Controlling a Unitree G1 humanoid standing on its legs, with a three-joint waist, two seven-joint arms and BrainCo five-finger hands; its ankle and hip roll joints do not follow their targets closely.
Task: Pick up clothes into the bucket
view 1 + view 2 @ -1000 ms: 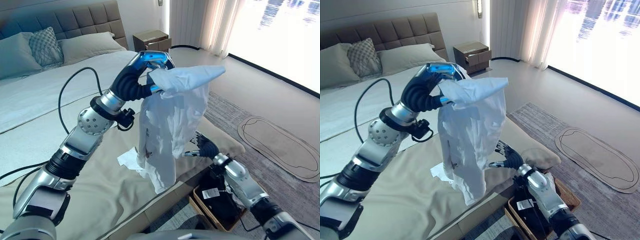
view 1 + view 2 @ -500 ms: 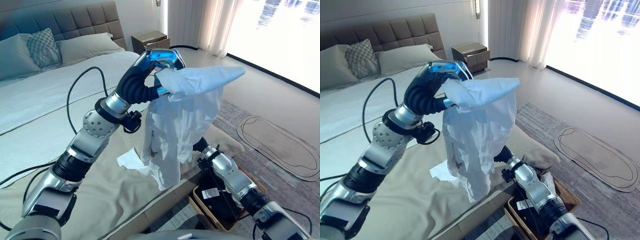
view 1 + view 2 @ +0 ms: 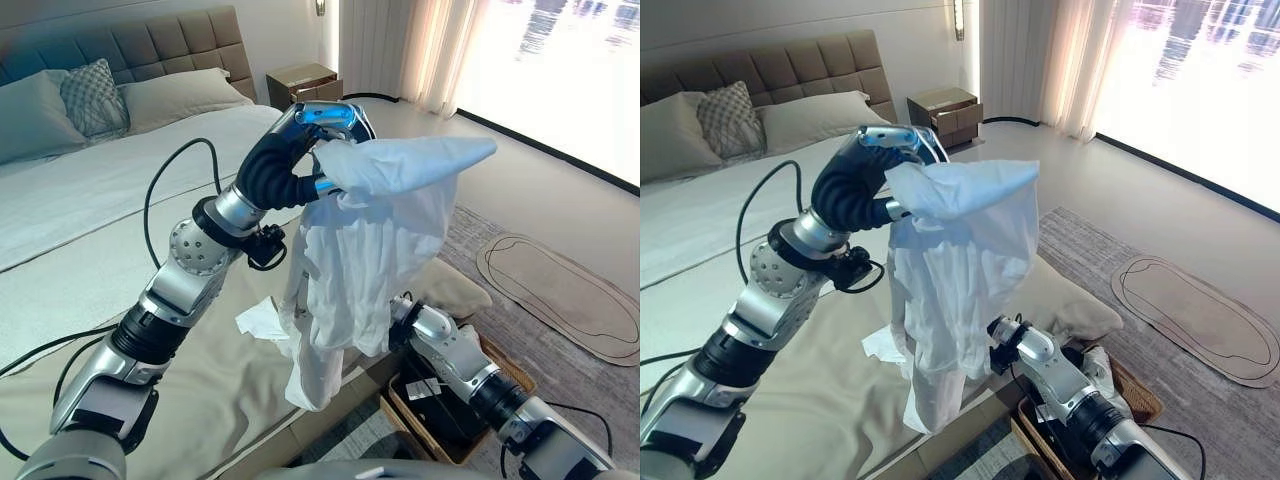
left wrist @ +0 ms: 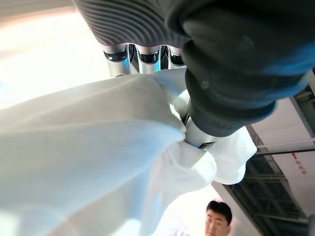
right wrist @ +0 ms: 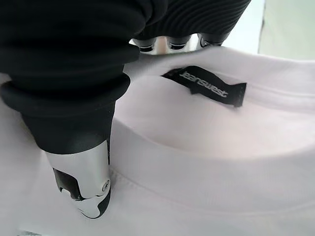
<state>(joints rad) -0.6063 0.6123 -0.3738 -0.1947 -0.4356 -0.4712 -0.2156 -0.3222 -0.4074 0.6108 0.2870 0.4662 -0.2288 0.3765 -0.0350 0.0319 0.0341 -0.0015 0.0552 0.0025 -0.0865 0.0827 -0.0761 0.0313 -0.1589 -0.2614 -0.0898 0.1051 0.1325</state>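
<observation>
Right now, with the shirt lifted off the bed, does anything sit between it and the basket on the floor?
The white shirt hangs from the left hand, its hem over the bed's edge. The right hand is against it near the collar. Only that right arm lies between shirt and basket, which already holds dark items.

The big bed [image 3: 90,240] holds pillows [image 3: 95,95] far behind the left hand [image 3: 305,150], white paper [image 3: 262,322] below it.

A black label [image 5: 204,84] sewn inside the collar of the white shirt [image 5: 206,162] bore a single line of white lettering. A white tag [image 3: 424,388] in the basket [image 3: 397,402] carried dark print too small to read.
</observation>
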